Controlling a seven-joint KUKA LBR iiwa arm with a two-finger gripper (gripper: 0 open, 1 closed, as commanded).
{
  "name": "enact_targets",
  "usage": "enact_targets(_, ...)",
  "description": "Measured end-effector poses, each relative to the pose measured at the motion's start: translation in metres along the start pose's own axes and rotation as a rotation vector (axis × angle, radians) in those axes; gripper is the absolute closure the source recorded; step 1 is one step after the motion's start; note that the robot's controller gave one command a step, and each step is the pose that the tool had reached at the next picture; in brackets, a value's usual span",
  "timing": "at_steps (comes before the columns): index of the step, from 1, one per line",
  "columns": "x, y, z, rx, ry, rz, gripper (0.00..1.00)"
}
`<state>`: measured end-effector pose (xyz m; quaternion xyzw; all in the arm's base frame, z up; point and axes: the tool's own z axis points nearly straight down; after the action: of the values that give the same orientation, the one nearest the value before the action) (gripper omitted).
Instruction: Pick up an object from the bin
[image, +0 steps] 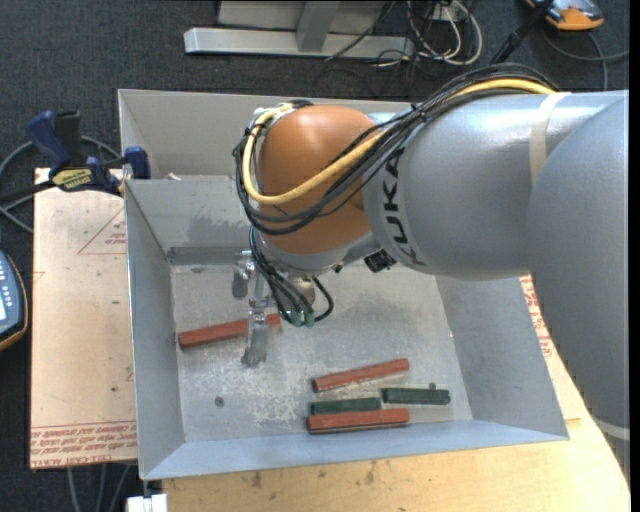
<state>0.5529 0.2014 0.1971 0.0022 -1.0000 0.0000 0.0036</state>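
In the left half of the bin (150, 300), low over the floor: the gripper (257, 345), hanging from the arm (480, 190) below its orange cover (305, 170). Black and yellow cables (262, 205) loop round the cover.

The gripper's tip is down about at floor level. Open or closed: cannot tell from this angle.

A red stick (212, 334) lies flat on the floor, running left to right with its right end a little higher in the view. That right end passes in at the gripper; the rest juts out to the gripper's left. They overlap there, but I cannot tell whether the gripper has hold of it.

Well apart, toward the near right wall, four more sticks lie close together:
- a second red stick (360, 376), angled
- a dark green stick (345, 406)
- another green stick (416, 396) just right of it
- a third red stick (358, 421) nearest the wall
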Motion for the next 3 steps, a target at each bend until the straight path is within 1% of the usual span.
enact_targets(1, -0.0212, -0.001, 0.132, 0.001, -0.002, -0.053, 0.0)
enact_targets(2, -0.0216, -0.0002, 0.1316, -0.002, -0.008, -0.052, 0.0)
enact_targets(3, -0.0221, 0.0005, 0.1313, -0.002, -0.008, -0.051, 0.0)
